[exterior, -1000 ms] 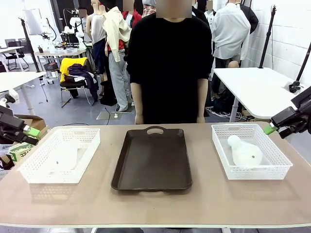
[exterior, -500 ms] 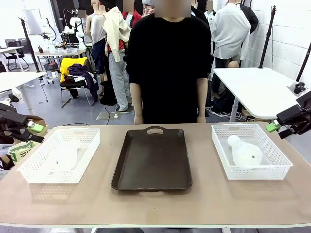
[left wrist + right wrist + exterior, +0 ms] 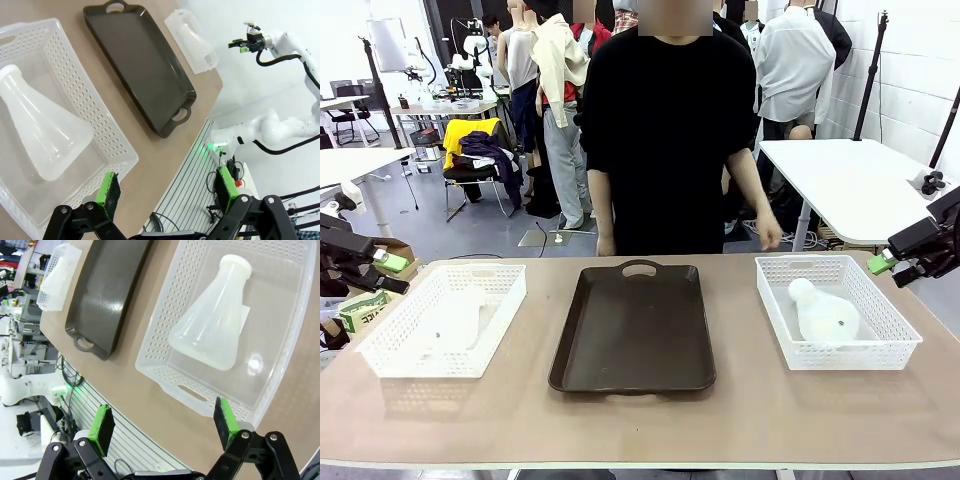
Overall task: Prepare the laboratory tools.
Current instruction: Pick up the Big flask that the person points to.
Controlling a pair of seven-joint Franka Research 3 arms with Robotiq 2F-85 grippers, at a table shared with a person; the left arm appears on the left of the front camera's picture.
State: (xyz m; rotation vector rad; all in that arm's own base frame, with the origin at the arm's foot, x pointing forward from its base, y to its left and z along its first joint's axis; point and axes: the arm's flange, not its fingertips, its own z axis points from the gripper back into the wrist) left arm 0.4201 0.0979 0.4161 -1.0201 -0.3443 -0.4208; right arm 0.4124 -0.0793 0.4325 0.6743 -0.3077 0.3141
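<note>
Two frosted-white conical flasks lie on their sides, one in each white mesh basket. The left flask [image 3: 455,322] [image 3: 42,131] rests in the left basket [image 3: 390,345] [image 3: 107,127]. My left gripper [image 3: 392,275] [image 3: 167,186] hovers open off the table's left edge, beside and above that basket. The right flask [image 3: 823,313] [image 3: 214,334] lies in the right basket [image 3: 895,335] [image 3: 165,327]. Off the table's right edge, above that basket's far corner, my right gripper [image 3: 888,272] [image 3: 164,425] hangs open. Neither gripper holds anything.
A dark brown handled tray [image 3: 635,325] [image 3: 140,70] [image 3: 107,290] lies empty between the baskets. A person in black stands at the far edge, one hand [image 3: 770,237] raised near the right basket's far side. Bare tabletop [image 3: 640,425] runs along the near edge.
The person's hand has swung out from their side toward the right basket. Both grippers held nearly still, open throughout.
</note>
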